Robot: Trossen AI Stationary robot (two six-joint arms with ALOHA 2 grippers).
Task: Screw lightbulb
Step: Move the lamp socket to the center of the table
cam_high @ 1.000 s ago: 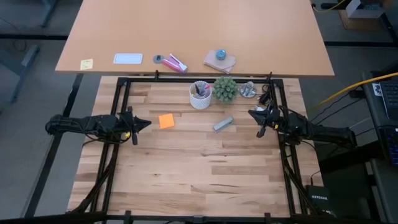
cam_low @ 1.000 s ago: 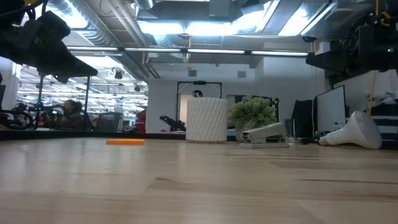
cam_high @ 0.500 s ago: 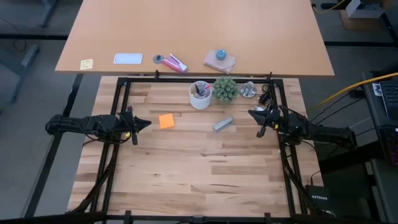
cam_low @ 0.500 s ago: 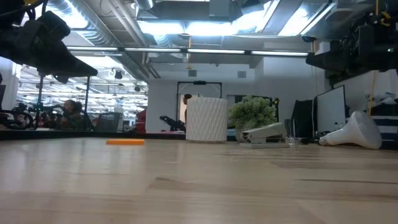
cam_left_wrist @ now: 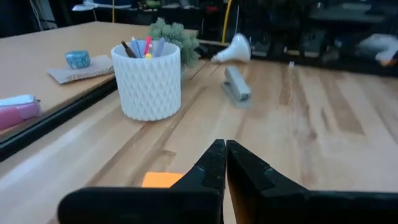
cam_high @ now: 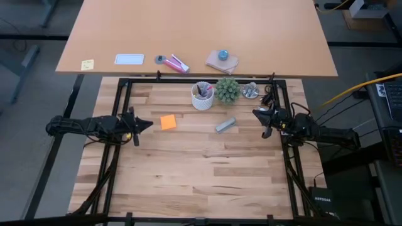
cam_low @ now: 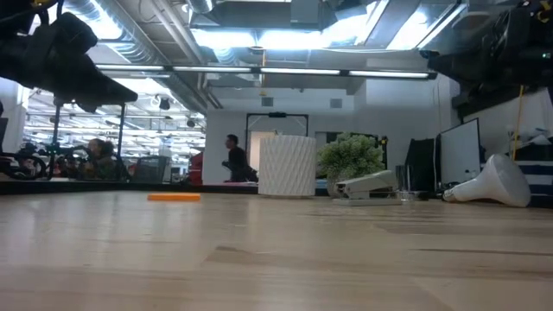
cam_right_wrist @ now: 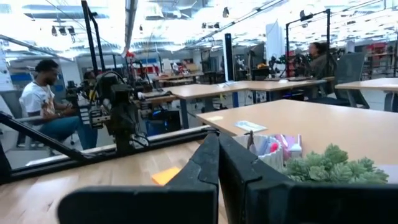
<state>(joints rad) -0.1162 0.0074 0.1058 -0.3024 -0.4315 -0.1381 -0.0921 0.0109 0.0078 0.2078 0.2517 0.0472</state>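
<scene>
The right gripper (cam_high: 260, 115) has backed off a little toward the table's right edge, fingers pressed together and empty. The lightbulb (cam_low: 492, 182) lies there untouched. Left gripper (cam_high: 142, 124) waits, pinched closed.

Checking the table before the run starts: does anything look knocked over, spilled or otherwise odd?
Only the lightbulb: it lies on its side near the table's right edge by the right gripper, not in any socket. The white cup and plant stand upright; nothing is spilled. The left gripper waits, shut.
</scene>
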